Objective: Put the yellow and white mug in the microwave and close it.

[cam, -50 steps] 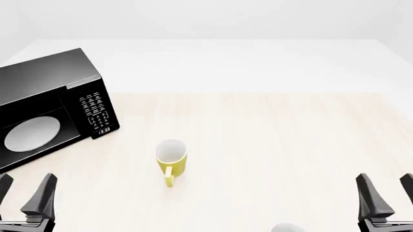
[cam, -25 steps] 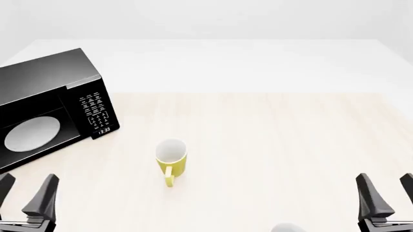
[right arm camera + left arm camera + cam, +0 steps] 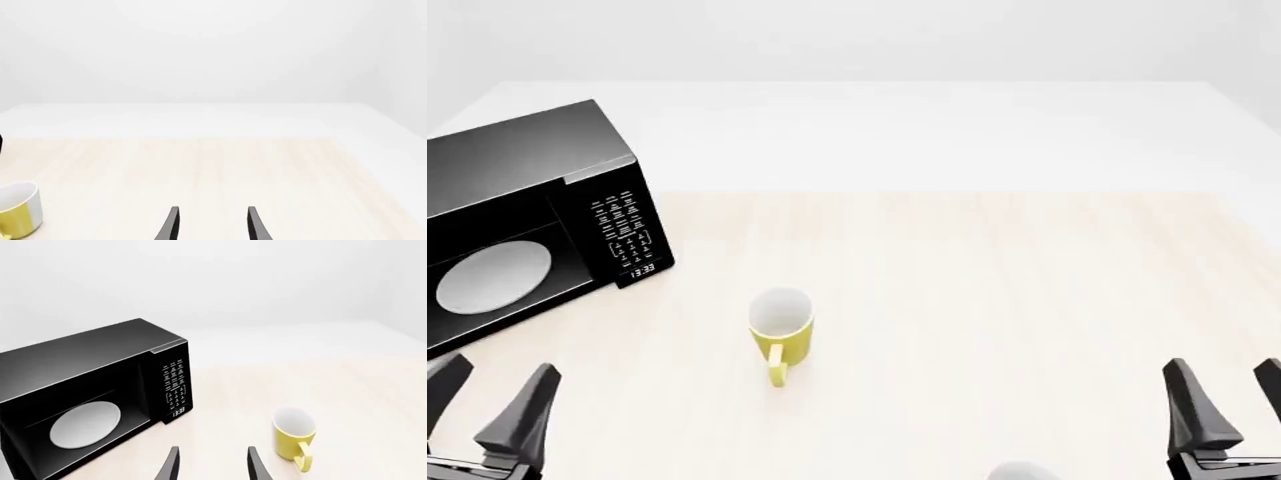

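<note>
The yellow and white mug (image 3: 782,330) stands upright on the wooden table, its handle toward the near edge; it also shows in the left wrist view (image 3: 293,437) and the right wrist view (image 3: 19,207). The black microwave (image 3: 547,170) stands at the far left, with its cavity open to view and the white turntable plate (image 3: 491,277) inside; its door is not visible. The left wrist view shows the microwave (image 3: 100,360) too. My left gripper (image 3: 487,398) is open and empty at the near left, apart from the mug. My right gripper (image 3: 1234,398) is open and empty at the near right.
The microwave's keypad (image 3: 627,232) faces the table's middle. A small white rounded object (image 3: 1014,472) peeks in at the near edge, between the arms. The light wooden table (image 3: 988,290) stretches to the right of the mug.
My left gripper has shifted slightly to the right. The mug, the microwave and the right gripper have not moved.
</note>
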Controlling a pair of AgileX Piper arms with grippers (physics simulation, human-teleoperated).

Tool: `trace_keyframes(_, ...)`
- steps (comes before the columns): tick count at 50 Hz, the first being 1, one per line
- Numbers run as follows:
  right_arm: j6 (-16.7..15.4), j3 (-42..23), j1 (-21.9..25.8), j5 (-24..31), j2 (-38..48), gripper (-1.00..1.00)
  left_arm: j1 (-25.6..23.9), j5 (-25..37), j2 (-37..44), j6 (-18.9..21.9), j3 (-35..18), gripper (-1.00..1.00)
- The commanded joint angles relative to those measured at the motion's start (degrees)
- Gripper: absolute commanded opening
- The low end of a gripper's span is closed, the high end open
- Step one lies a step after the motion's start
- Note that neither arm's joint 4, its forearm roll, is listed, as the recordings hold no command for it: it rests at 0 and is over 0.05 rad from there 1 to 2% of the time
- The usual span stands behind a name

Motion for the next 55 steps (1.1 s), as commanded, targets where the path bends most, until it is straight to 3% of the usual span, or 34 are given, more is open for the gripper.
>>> trace_keyframes(1,0.0,0.0,0.0,0.0,0.0,1.0,-3.67,4.33,1.56,0.37,-2.85,1.0)
trace_keyframes(18,-0.01,0.0,0.0,0.0,0.0,1.0,-9.17,4.25,11.16,-0.85,-9.03,1.0)
trace_keyframes(55,-0.01,0.0,0.0,0.0,0.01,1.0,-17.14,1.71,35.67,-13.57,-19.86,1.0)
